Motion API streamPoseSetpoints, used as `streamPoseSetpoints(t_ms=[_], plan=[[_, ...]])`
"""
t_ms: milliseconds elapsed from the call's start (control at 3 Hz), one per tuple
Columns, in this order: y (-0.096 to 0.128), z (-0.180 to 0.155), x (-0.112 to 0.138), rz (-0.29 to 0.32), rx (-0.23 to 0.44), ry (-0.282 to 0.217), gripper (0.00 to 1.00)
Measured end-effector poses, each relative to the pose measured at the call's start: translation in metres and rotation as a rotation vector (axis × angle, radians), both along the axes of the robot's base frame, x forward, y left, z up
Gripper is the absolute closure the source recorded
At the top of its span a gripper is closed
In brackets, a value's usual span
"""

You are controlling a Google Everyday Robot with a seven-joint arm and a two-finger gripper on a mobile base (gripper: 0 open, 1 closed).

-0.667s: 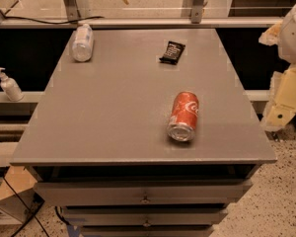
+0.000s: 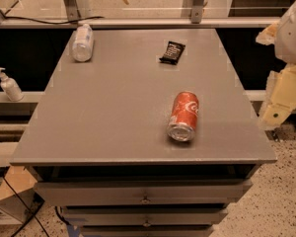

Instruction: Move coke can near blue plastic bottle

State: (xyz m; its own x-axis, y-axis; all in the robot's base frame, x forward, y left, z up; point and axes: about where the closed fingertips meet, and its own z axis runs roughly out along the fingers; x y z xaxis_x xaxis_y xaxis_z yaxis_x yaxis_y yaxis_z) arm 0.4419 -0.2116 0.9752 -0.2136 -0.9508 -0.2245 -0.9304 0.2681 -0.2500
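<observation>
The coke can (image 2: 184, 116) is red with white script and lies on its side on the grey table (image 2: 113, 112), near the front right, with a silver end facing the front edge. The blue plastic bottle (image 2: 82, 42) is clear and pale bluish and lies on its side at the back left corner of the table. My gripper (image 2: 280, 101) is a cream-coloured part at the right edge of the camera view, off the table and to the right of the can, with nothing in it.
A flat black snack packet (image 2: 172, 52) lies at the back of the table, right of centre. A white pump-dispenser bottle (image 2: 9, 85) stands on a shelf to the left. Drawers (image 2: 145, 194) sit under the table front. A metal rail (image 2: 153, 21) runs behind the table.
</observation>
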Motion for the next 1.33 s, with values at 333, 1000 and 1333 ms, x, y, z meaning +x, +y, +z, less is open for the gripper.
streamPoseSetpoints(t_ms=[333, 1000, 1333], plan=[[0.018, -0.009, 0.009, 0.039, 0.046, 0.007, 0.0], [0.031, -0.018, 0.017, 0.043, 0.13, 0.018, 0.0], [0.06, -0.041, 0.025, 0.064, 0.256, 0.075, 0.0]])
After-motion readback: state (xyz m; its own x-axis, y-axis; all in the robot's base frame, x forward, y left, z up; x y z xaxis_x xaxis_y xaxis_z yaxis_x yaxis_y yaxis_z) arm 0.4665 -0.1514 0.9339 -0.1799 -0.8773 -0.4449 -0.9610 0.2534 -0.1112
